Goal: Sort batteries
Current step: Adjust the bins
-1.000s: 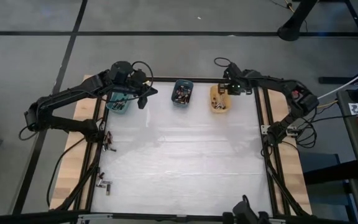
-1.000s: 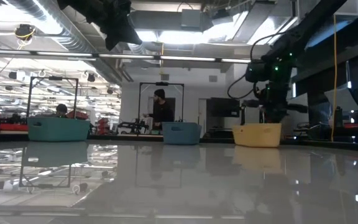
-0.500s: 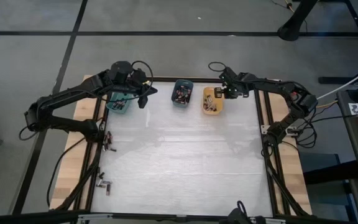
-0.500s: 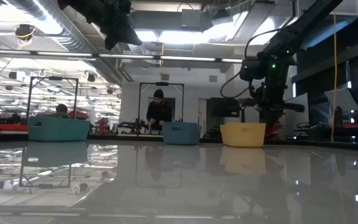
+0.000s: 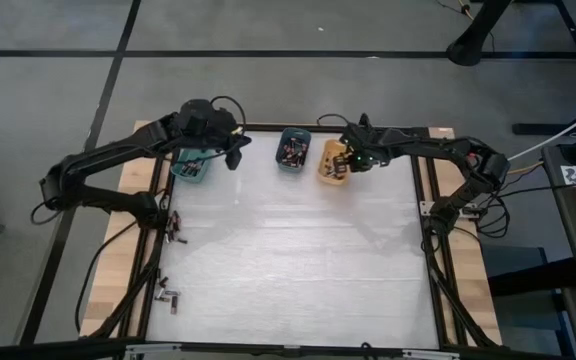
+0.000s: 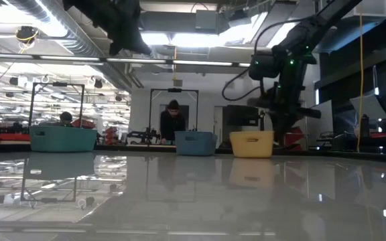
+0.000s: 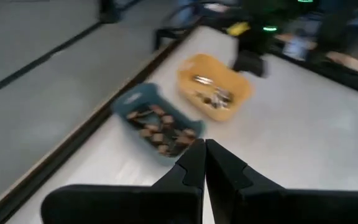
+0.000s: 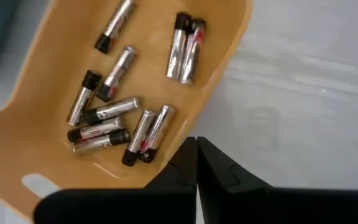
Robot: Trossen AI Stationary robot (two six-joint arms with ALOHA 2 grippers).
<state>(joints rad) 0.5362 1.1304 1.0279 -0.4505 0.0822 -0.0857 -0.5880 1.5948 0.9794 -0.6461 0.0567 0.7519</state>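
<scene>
An orange bin (image 5: pixel 330 162) with several batteries (image 8: pixel 114 118) stands on the table at the far edge, close beside a blue bin (image 5: pixel 293 150) that also holds batteries. A teal bin (image 5: pixel 190 168) stands farther left. My right gripper (image 5: pixel 353 160) is shut and stands at the orange bin's right side. My left gripper (image 5: pixel 234 156) is shut and empty. It hangs well above the table between the teal and blue bins. My right gripper touches the orange bin's rim (image 8: pixel 178 144) on its right side with the tips of its shut fingers, against the wall's outer face. The fingers come steeply from above. The bin stands with its bottom on the table, turned a little askew.
Loose batteries (image 5: pixel 173 230) lie on the tabletop just inside the table's left frame, and more (image 5: pixel 168 296) lie nearer the front. The white tabletop (image 5: pixel 288 250) spreads out in front of the bins. A person (image 6: pixel 173 120) stands in the room beyond.
My right gripper has swung toward the table's left edge, staying shut. The orange bin has slid along the table with it toward the blue bin and has turned a little.
</scene>
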